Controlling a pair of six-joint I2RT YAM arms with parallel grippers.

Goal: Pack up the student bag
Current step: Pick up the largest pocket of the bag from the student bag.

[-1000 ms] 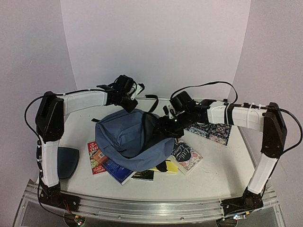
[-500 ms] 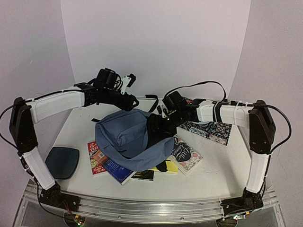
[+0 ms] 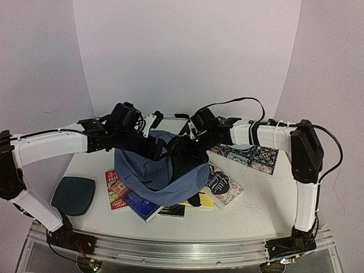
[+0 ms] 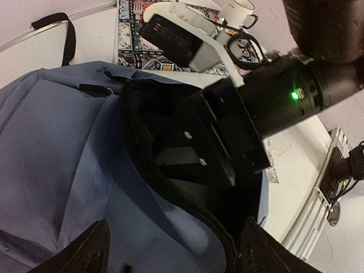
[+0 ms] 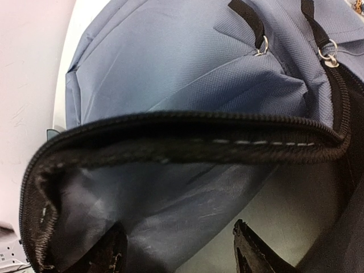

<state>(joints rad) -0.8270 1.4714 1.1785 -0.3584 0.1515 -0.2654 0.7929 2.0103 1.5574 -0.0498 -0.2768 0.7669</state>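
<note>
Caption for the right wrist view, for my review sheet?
Right gripper, jaws apart, at the unzipped mouth of the student bag, dark lining showing.

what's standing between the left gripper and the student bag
Nothing visible: the left gripper hangs open just above the student bag, beside its open mouth. The right gripper sits inside that mouth, fingers apart.

White table (image 3: pixel 256 210), dark teal pad (image 3: pixel 73 194) near its left edge, books (image 3: pixel 115 192) fanned mid-table under the student bag (image 3: pixel 148 170), tile-patterned piece (image 3: pixel 257 157) far right
</note>
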